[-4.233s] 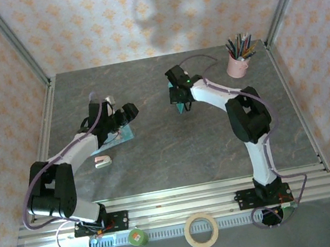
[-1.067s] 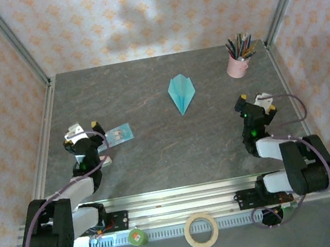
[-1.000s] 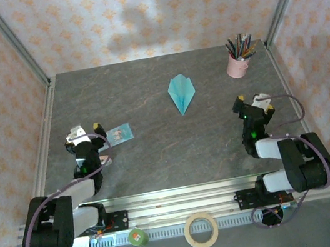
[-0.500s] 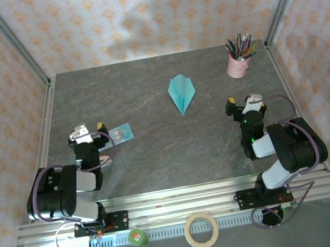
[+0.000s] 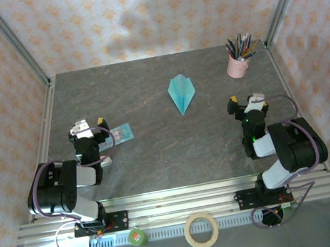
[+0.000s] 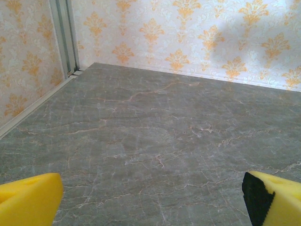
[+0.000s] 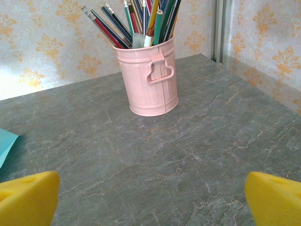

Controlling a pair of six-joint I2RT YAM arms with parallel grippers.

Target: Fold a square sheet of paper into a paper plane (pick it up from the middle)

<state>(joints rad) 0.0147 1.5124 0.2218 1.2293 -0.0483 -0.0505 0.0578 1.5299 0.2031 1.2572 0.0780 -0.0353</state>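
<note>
- Pink pail (image 7: 150,77) stands upright near the desk's (image 5: 158,156) far right corner, packed with pencils and pens (image 7: 155,26) that fan out above its rim.
- Plane (image 5: 181,93) lies flat toward the back of the desk, nose pointing to the near edge, well apart from both arms.
- Left jaws: spread wide, empty, low beside a small card (image 5: 119,134).
- Right jaws: spread wide, empty, facing the pail.
</note>
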